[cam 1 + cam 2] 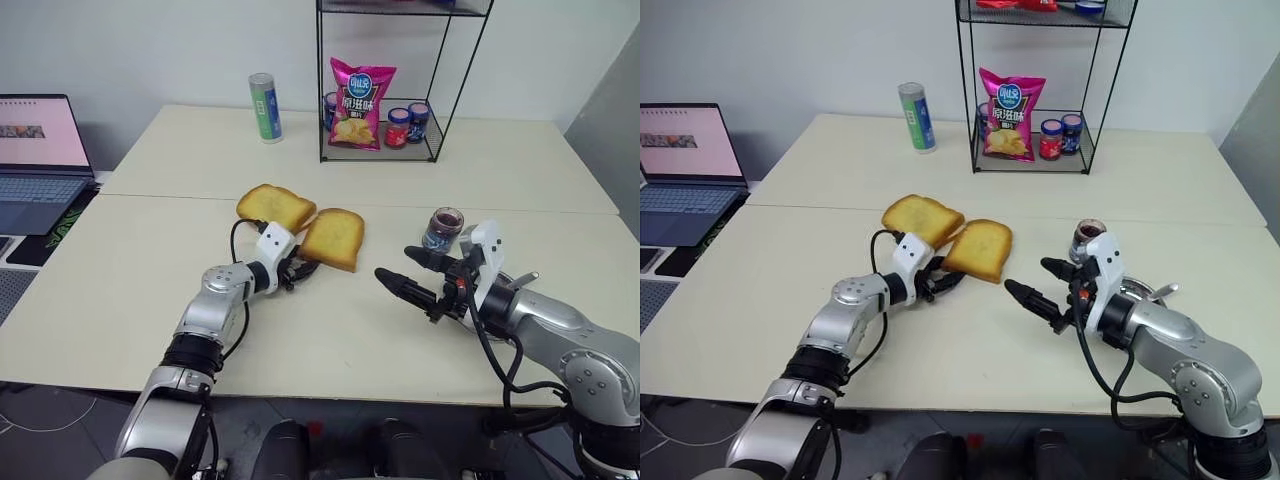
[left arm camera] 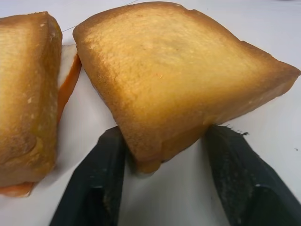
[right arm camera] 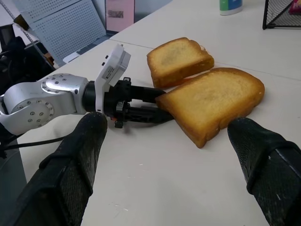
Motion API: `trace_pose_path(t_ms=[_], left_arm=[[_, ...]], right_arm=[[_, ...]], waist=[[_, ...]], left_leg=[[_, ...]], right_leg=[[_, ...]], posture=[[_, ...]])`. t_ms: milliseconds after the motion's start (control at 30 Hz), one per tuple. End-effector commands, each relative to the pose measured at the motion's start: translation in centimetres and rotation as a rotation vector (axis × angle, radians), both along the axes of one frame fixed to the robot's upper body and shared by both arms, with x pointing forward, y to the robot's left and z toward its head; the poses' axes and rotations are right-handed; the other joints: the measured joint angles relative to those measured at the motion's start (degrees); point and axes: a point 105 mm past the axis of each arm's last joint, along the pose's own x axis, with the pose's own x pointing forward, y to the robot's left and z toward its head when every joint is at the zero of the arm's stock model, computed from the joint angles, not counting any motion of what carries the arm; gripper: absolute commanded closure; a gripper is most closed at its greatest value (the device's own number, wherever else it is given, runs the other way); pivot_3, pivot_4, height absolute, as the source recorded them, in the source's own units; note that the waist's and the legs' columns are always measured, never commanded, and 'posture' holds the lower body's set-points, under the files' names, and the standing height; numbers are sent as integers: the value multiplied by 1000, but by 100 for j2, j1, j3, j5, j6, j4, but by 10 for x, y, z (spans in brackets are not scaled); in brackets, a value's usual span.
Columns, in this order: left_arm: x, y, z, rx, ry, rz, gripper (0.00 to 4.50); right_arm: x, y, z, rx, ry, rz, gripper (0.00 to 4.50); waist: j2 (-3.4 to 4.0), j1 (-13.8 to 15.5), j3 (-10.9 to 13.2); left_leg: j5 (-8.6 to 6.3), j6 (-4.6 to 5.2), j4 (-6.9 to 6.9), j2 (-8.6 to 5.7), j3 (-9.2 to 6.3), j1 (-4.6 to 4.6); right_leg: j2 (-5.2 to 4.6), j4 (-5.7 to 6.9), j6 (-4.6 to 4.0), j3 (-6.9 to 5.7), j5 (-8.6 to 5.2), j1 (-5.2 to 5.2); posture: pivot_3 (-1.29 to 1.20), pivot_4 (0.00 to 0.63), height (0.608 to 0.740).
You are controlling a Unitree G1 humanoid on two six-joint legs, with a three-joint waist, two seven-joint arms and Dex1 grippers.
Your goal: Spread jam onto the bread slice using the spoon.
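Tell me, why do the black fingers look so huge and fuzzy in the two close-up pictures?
In the left wrist view the camera sits close behind the left end effector, so its fingers look big and soft, while the bread slice between them looks clearer. In the right wrist view the right end effector's fingers are blurry for the same reason. In the left eye view, light is even and shadows faint.
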Motion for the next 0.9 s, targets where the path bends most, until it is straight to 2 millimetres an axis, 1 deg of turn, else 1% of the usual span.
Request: trace_pose_path(t_ms=[33,100,133,167,200,267,367,433,500,533,600,667,733,800,867,900], left_arm=[[4,-8,29,-45,-92,-33,2970],[0,-14,35,-53,-102,-63,3407],[-4,-18,38,-60,-102,-93,3597],[-14,-25,40,-56,-95,-146,3831],[-23,-29,41,-49,-83,-195,3968],[-44,-35,39,-23,-46,-296,4369],[-73,-36,37,19,7,-419,4369],[-97,-36,33,64,51,-527,4369],[-108,-35,27,119,70,-578,4369],[-107,-35,24,146,60,-579,4369],[-99,-37,19,190,31,-563,4369],[-90,-40,15,220,4,-540,4369],[-80,-43,14,247,-38,-508,4369],[-64,-45,15,271,-92,-449,4369],[-59,-46,15,276,-109,-432,4369],[-58,-47,15,276,-112,-439,4369]], right_arm=[[-2,-2,6,8,-40,-5,0],[-2,-5,4,2,-38,-13,0],[-3,-7,4,-4,-35,-17,0],[-5,-12,3,-13,-31,-23,0],[-7,-16,3,-21,-27,-28,0],[-12,-27,2,-43,-17,-36,0],[-21,-44,1,-86,9,-52,0],[-29,-57,0,-114,32,-72,0],[-35,-67,0,-129,48,-92,0],[-36,-71,-1,-137,52,-102,0],[-37,-79,-2,-152,57,-133,0],[-36,-83,-2,-157,53,-155,0],[-35,-86,-1,-151,47,-178,0],[-33,-94,-1,-165,38,-225,0],[-31,-100,-1,-172,31,-263,0],[-30,-104,-2,-173,30,-284,0]], waist=[[0,0,0],[0,0,0],[0,0,1],[0,0,0],[0,-1,0],[0,-2,0],[0,-6,0],[0,-5,0],[1,-4,0],[1,0,0],[2,9,0],[2,14,0],[1,15,0],[1,19,0],[0,27,0],[0,27,0]], left_leg=[[0,0,0,0,0,0],[0,0,-1,0,-1,0],[0,0,-1,0,-1,-1],[0,0,-1,0,-1,-3],[0,0,-1,0,-1,-5],[-1,0,-2,-1,1,-7],[-2,-1,-8,1,2,-7],[-2,-1,-7,6,1,-6],[-1,-1,-7,9,-5,-3],[-2,-1,-8,9,-7,0],[-2,-1,-5,7,-11,13],[-1,-1,2,5,-16,14],[0,0,7,1,-17,14],[0,0,7,-3,-15,13],[0,1,6,-4,-16,9],[-1,1,3,-4,-15,8]], right_leg=[[0,0,0,0,0,0],[0,0,0,-1,0,0],[0,-1,0,-1,0,0],[0,-2,0,-1,0,-1],[0,-2,0,0,0,-2],[0,-6,0,1,0,-2],[-1,-8,-3,3,-2,-5],[-1,-3,-6,2,-4,-8],[-4,0,-10,0,-7,-8],[-7,0,-13,0,-8,-6],[-9,1,-17,-1,-10,6],[-11,0,-45,0,-17,10],[-14,-2,-46,0,-16,13],[-16,-8,-44,3,-15,16],[-15,-15,-34,2,-10,18],[-13,-19,-11,2,3,17]], posture=[[0,150,740],[0,150,740],[0,150,740],[0,150,740],[0,150,740],[0,150,740],[0,150,740],[0,150,740],[0,150,740],[0,150,740],[0,150,740],[0,150,740],[0,150,740],[0,150,740],[0,150,740],[0,150,740]])
